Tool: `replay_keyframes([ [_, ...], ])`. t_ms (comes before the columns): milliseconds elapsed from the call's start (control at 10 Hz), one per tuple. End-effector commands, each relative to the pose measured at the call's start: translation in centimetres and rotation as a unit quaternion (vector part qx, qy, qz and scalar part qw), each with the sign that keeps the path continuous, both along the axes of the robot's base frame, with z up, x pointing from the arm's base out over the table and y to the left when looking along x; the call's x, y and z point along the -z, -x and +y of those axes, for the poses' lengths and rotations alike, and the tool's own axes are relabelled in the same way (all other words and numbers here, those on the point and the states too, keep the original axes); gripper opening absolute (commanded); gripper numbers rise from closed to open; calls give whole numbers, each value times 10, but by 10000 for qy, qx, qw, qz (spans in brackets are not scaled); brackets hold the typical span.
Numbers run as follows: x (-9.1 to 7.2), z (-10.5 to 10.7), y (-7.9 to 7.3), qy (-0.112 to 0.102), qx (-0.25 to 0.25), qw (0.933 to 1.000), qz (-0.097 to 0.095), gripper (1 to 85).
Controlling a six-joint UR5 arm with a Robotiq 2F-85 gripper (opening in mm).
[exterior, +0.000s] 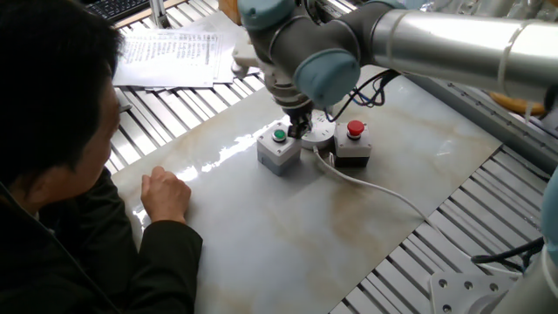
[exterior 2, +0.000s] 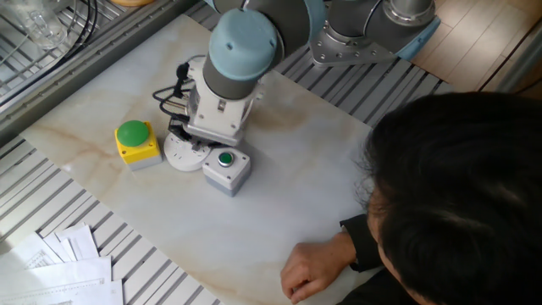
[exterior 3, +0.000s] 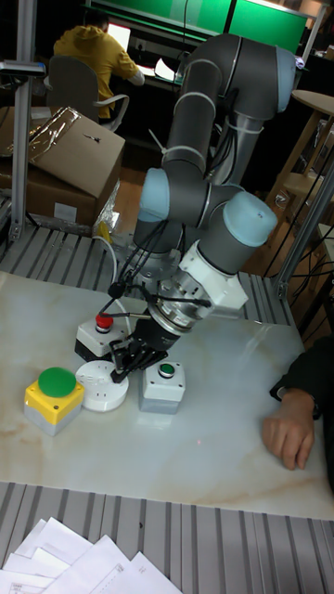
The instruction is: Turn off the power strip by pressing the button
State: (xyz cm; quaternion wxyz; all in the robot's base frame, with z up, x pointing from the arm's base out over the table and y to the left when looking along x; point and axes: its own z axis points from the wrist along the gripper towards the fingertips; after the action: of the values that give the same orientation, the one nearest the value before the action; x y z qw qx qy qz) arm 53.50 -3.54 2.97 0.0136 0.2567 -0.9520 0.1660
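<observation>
Power strip point(exterior 3: 100, 384): round white disc, thick white cable point(exterior: 384, 194) trailing toward the desk's right edge. It sits mid-desk, toward the far side, hemmed in by three boxes: yellow box with green cap point(exterior 2: 135, 141) on one side, grey box with green button point(exterior 3: 164, 384) touching or just beside it on the other, grey box with red button point(exterior: 352, 143) behind.

Gripper point(exterior 3: 133, 358) hangs low at the disc's rim, between it and the green-button box. Fingertips are dark and crowded together in every view; you cannot tell from these whether they are spread or pressed.

Judgement on the step: the press is still to be made or only starting. Your tool looks offset toward the green-button box, so check alignment first. Bring the tip over the strip's own switch, which I cannot make out here, and push straight down, short and gentle. A sideways approach risks nudging the grey box or tripping the wrong button.

Surface: pale marbled slab, glossy, laid on ribbed metal rails. Loose papers point(exterior: 174, 52) at a far corner. A seated person's hand point(exterior: 166, 194) rests on the near edge, well apart from the boxes. Behind: cardboard carton point(exterior 3: 65, 153), someone in yellow at a screen.
</observation>
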Motion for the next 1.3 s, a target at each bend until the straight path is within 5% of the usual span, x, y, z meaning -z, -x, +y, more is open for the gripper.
replay_keyframes([
  [0,9,-16,-4,-185,-174,9997,-66,10],
  [200,-5,-52,-2,-246,-467,9986,42,10],
  [300,-25,-56,7,-19,-361,9992,171,10],
  [400,-49,-47,9,318,-233,9990,202,10],
  [500,-52,-31,4,115,-177,9996,160,10],
  [800,-56,-33,-3,39,-186,9997,137,10],
  [1200,-23,-27,1,-30,-183,9998,77,10],
])
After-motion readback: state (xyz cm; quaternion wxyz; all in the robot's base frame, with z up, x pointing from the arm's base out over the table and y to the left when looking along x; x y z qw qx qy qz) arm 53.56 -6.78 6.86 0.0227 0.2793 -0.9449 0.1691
